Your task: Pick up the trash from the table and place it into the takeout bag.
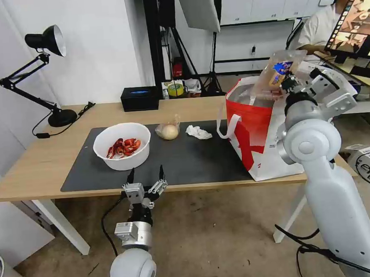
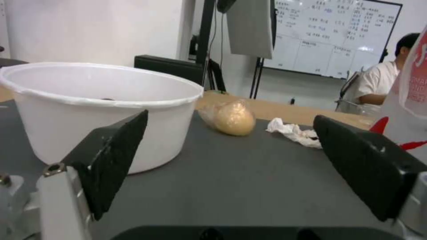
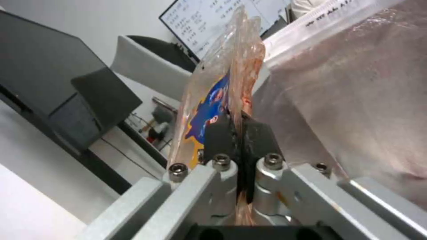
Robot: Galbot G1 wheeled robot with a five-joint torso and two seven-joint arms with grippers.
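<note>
The clear plastic packet (image 1: 282, 69) sits at the upper right of the head view, clamped in the right gripper (image 1: 289, 83) directly over the open mouth of the takeout bag (image 1: 258, 129). In the right wrist view the fingers (image 3: 218, 136) are closed tight on a gathered fold of the packet, which stands up from them.

The left gripper (image 1: 145, 175) hangs at lower centre, just off the near edge of the table (image 1: 35, 166), fingers spread wide and holding nothing. On the grey mat (image 1: 186, 159) remain the white bowl (image 1: 122, 145), the bagged bun (image 1: 168, 130) and the crumpled tissue (image 1: 198, 132).

Risks, as judged:
- The grip is on a narrow fold, so the packet may slip or swing early.
- Released off-centre, it may catch the bag rim or a loop handle (image 1: 228, 125) and fall outside.
- The soft bag may shift or tip if the arm pushes its wall.

Not discernible:
- Any contents inside the packet.
- The bag's interior floor.
- The packet's lower edge, hidden behind the fingers.
</note>
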